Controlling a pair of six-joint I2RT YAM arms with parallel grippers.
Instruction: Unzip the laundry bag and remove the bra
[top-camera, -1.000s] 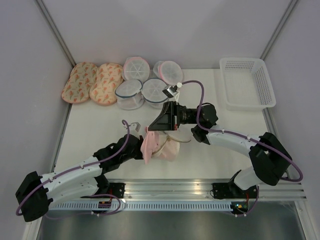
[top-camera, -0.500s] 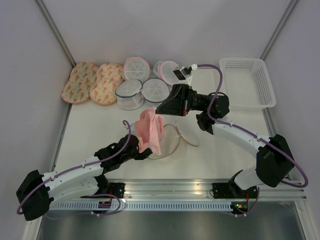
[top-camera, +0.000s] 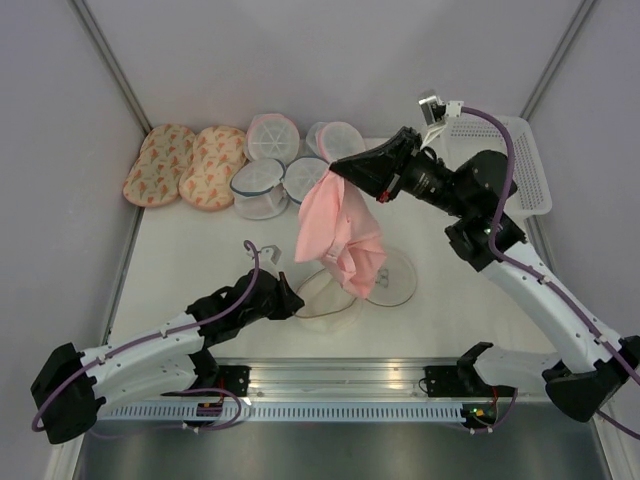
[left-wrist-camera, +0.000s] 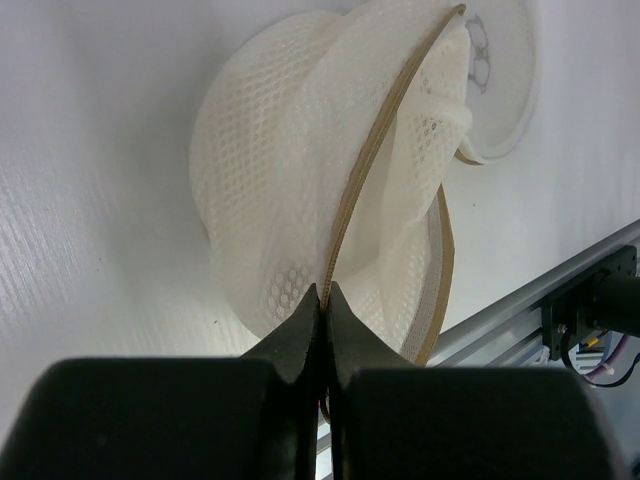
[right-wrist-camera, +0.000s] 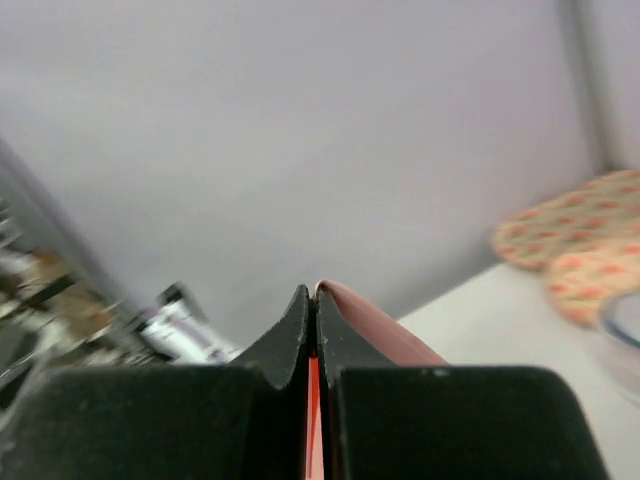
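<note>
The right gripper (top-camera: 335, 168) is raised above the middle of the table, its fingers pinched tight on a top edge of the bra (top-camera: 338, 228). From the fingertips the bra hangs toward 6 o'clock as a loose, crumpled drape of light pink fabric, wider and bunched at its lower end. From above, that end overlaps the laundry bag (top-camera: 322, 297); I cannot tell whether the two touch.

The laundry bag lies on the table at 6 o'clock of the bra, with the left gripper (top-camera: 291, 299) at its 9 o'clock side, jaws clamped on the tan zip rim. The bag is pale mesh, unzipped and gaping. Its round flap (top-camera: 392, 277) lies flat toward 3 o'clock and bears a small dark mark (left-wrist-camera: 481, 62).
</note>
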